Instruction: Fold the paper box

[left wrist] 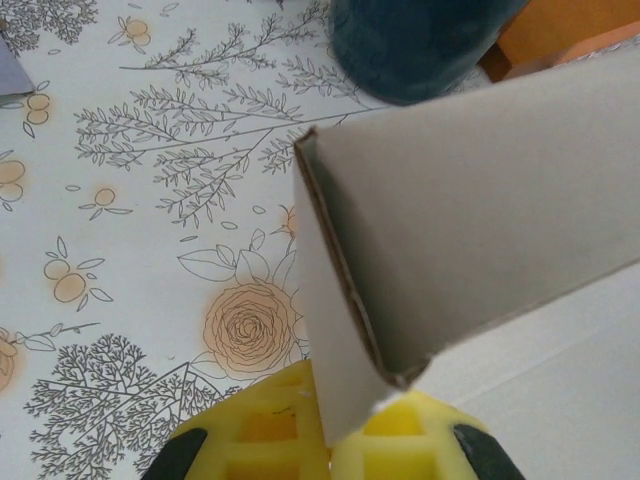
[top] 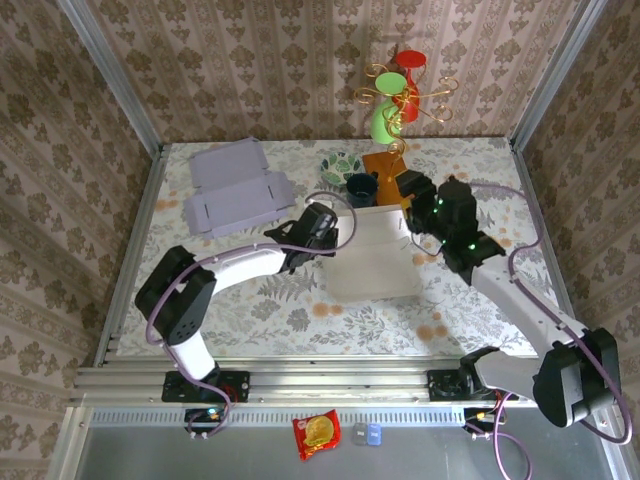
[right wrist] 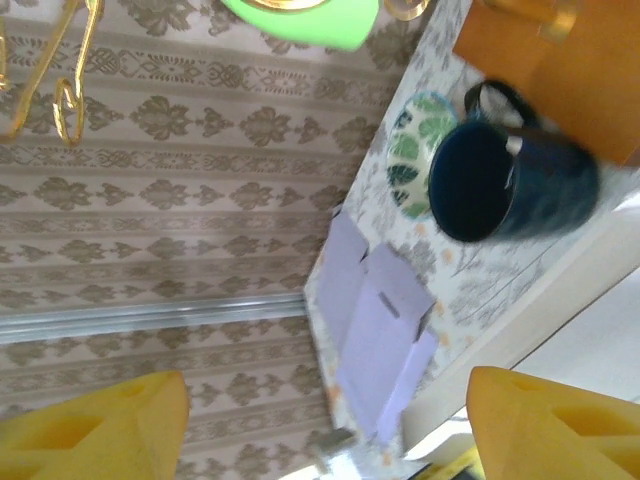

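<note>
The white paper box [top: 375,258] lies partly folded in the middle of the table, its far wall raised. My left gripper [top: 328,232] is at the box's left side. In the left wrist view its yellow fingers [left wrist: 262,428] are shut on an upright white side flap [left wrist: 335,330] of the box, with the box's grey inner wall [left wrist: 480,210] rising behind. My right gripper [top: 408,205] hovers at the box's far right corner. Its yellow fingers [right wrist: 100,425] stand wide apart with nothing between them, above the box's white edge [right wrist: 600,330].
A flat lavender box blank [top: 235,187] lies at the back left. A dark blue mug [top: 360,188], a green patterned bowl [top: 340,165] and an orange stand [top: 385,172] crowd the box's far edge. A gold rack with green and red cups [top: 400,95] stands behind.
</note>
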